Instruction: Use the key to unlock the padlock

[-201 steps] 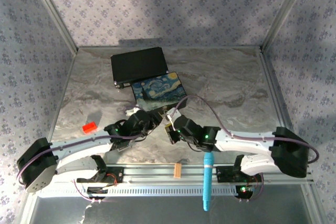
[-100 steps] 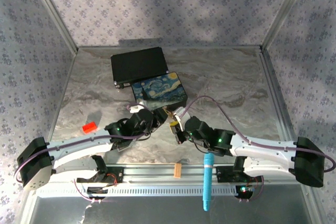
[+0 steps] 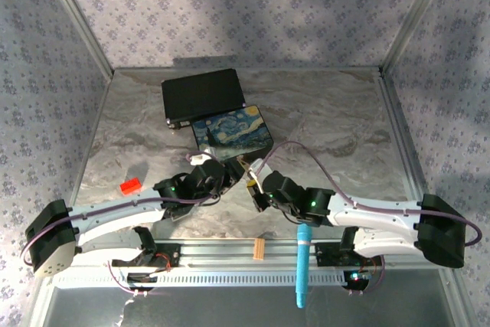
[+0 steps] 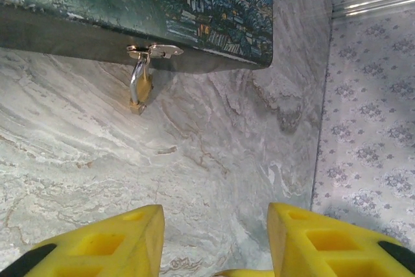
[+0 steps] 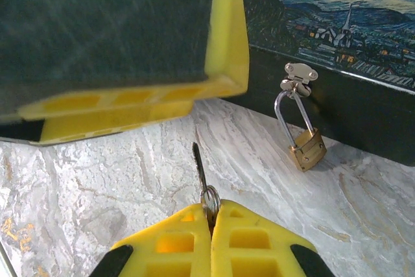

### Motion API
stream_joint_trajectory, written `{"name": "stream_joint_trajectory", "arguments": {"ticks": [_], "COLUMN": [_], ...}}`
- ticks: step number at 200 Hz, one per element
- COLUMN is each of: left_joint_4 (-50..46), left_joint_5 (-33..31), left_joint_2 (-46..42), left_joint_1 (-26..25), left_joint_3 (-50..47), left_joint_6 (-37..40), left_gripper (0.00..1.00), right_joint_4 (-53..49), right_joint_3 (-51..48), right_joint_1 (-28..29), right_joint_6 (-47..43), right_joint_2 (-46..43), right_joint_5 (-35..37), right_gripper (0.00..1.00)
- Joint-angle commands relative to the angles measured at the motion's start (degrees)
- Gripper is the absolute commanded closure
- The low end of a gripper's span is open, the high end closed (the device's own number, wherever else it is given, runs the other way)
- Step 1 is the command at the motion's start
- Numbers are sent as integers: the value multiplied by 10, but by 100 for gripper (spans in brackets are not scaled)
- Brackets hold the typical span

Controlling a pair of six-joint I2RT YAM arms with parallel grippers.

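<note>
Key pinched in the right tool, padlock hanging at the box's clasp.

Top external: the left tool [image 3: 213,179] and right tool [image 3: 255,184] meet just under the near edge of the painted box [image 3: 232,132], with bare tabletop [image 3: 337,128] open toward 3 o'clock and a red block [image 3: 131,186] well off at 9 o'clock. Left wrist: the left tool's fingers [image 4: 97,248] stand wide apart with nothing between them; the padlock [image 4: 140,90] hangs from the clasp [image 4: 157,50] at 11 o'clock, its body reaching down to the tabletop, with free marble in between. Right wrist: the right tool is closed tight on the ring end of the key [image 5: 200,163], blade pointing to 12 o'clock; the padlock hangs at 2 o'clock against the box's front wall, and what looks like the left tool's yellow finger crowds in at 11 o'clock.
</note>
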Motion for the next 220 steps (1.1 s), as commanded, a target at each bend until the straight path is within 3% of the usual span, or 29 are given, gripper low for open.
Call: {"name": "stream_joint_trajectory", "arguments": {"ticks": [1,25,53,108,118,126,146,157,185,200,220], "left_joint_4": [2,4,-9,-25,-27,-30,-34,-25,64,143,194], "left_joint_5": [15,16,5,5,5,2,-14,-19,-8,25,49], "left_joint_2": [15,25,21,18,18,16,-2,-20,-81,-110,-141], "left_joint_1": [-8,-15,-15,-15,-15,-15,-13,-6,21,39,48], "left_joint_3": [23,33,31,30,31,30,21,13,-39,-73,-93], "left_joint_6": [-6,-1,-3,-5,-4,-2,13,38,111,145,181], "left_gripper": [57,60,69,99,100,100,100,100,100,100,100], "right_joint_4": [-5,-2,-3,0,0,-3,12,32,187,284,348], "right_joint_3": [28,37,45,47,47,47,27,1,-77,-104,-96], "right_joint_1": [3,6,10,17,17,16,-3,-30,-162,-208,-227], "right_joint_6": [-2,-7,-11,-14,-11,-5,33,53,176,257,308], "right_joint_2": [14,29,40,44,44,42,15,-11,-58,-54,-36], "right_joint_5": [21,18,22,28,26,22,-14,-70,-318,-398,-461], "right_gripper": [98,98,98,98,97,88,32,3,1,2,3]}}
